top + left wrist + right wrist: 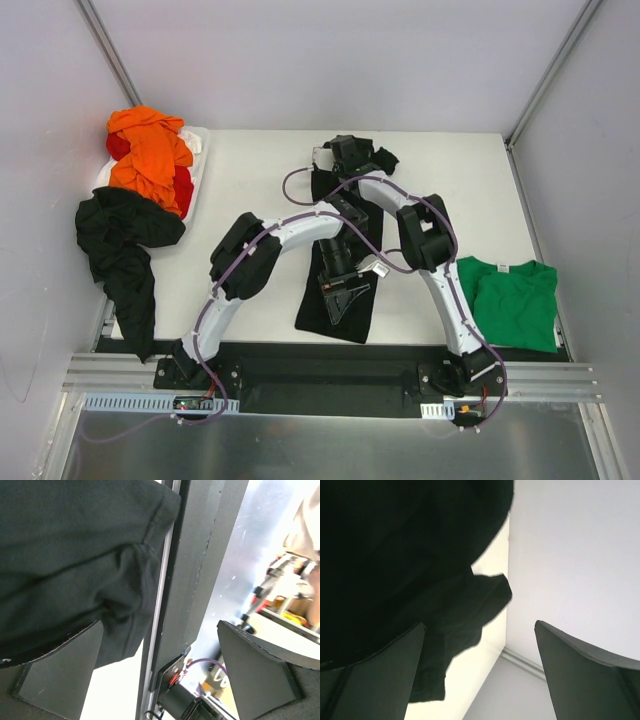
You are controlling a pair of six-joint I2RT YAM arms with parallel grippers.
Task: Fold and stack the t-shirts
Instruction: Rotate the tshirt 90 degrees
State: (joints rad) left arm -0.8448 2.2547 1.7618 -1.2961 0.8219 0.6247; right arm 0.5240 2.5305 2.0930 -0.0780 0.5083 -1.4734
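Observation:
A black t-shirt (318, 312) lies lengthwise down the middle of the table, folded into a narrow strip. My left gripper (343, 300) is open over its near end; in the left wrist view (160, 677) the shirt's hem (115, 575) lies by the left finger (55, 672). My right gripper (337, 152) is open over the far end; in the right wrist view (480, 677) black cloth (405, 565) lies beside the left finger (370, 675). A folded green t-shirt (515, 300) lies at the right. Orange (150, 155) and red (183, 187) shirts are piled at the far left.
The pile sits in a white tray (198, 138). Another black shirt (122, 245) hangs from the tray over the table's left edge. The table's near edge and metal rail (200, 555) lie just beyond the left gripper. Walls close off the back and sides.

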